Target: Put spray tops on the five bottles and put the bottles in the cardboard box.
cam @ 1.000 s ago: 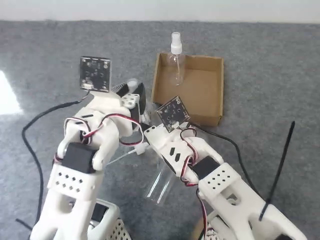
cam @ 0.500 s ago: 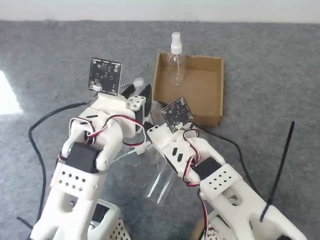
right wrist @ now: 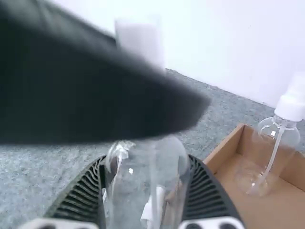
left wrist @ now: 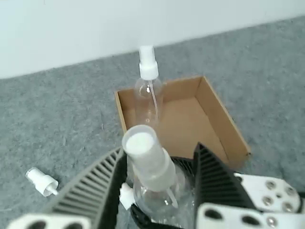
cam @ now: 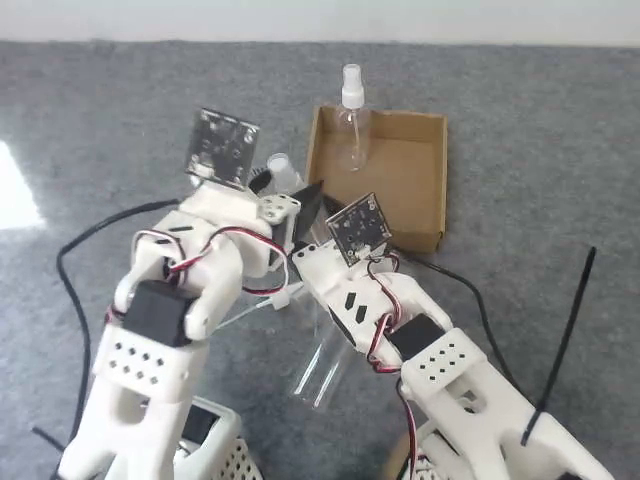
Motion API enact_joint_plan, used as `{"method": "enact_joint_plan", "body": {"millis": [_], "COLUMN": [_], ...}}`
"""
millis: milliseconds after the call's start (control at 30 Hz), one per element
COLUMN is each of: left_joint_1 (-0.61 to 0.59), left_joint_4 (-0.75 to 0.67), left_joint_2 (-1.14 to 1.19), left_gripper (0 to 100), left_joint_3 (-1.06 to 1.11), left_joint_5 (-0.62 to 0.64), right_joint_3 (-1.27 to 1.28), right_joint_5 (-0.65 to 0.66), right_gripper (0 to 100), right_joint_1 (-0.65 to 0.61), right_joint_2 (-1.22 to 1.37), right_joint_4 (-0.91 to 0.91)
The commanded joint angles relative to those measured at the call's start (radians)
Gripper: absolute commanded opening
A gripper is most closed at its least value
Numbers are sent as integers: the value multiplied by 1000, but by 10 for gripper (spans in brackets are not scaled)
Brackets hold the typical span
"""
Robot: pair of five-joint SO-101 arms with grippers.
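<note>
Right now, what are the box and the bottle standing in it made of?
The box looks like brown cardboard, matte, with thin folded walls. The standing bottle seems clear plastic, maybe glass: you see the box through it. Its spray top looks like white plastic.

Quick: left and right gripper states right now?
Left gripper: open, fingers either side of the spray top.
Right gripper: closed on the bottle.
</note>
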Motion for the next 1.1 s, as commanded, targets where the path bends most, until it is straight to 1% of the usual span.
{"method": "enact_joint_plan", "body": {"millis": [0, 67, 200, 267, 333, 433, 500, 600, 667, 833, 967, 1067], "left_joint_1": [0, -2, -2, -11, -75, -209, -255, -252, -218, -152, -141, -150], "left_joint_4": [28, 41, 140, 166, 160, 89, 52, 60, 52, -21, -80, -80], "left_joint_2": [-15, -15, -15, -15, -15, -6, -8, -6, -6, -6, -8, -17], "left_gripper": [216, 216, 217, 217, 216, 215, 215, 215, 215, 214, 214, 214], "left_joint_3": [-122, -165, -251, -271, -280, -280, -263, -248, -216, -76, 4, -8], "left_joint_5": [-11, -12, -14, -15, -11, -6, -5, -6, -8, -9, -8, -8], "right_joint_3": [-25, -25, -21, -9, -8, -8, -8, -8, -8, -8, -8, -8], "right_joint_5": [-6, -6, -6, -6, -6, -6, -6, -6, -6, -6, -6, -6], "right_gripper": [6, 6, 6, 6, 6, 6, 6, 6, 6, 6, 6, 6], "right_joint_1": [21, 21, 21, 21, 19, 19, 19, 16, 15, 15, 16, 16], "right_joint_2": [-39, -39, -39, -41, -41, -41, -41, -41, -41, -41, -41, -41], "right_joint_4": [-21, -19, -16, -25, -22, -22, -21, -21, -22, -18, -16, -16]}}
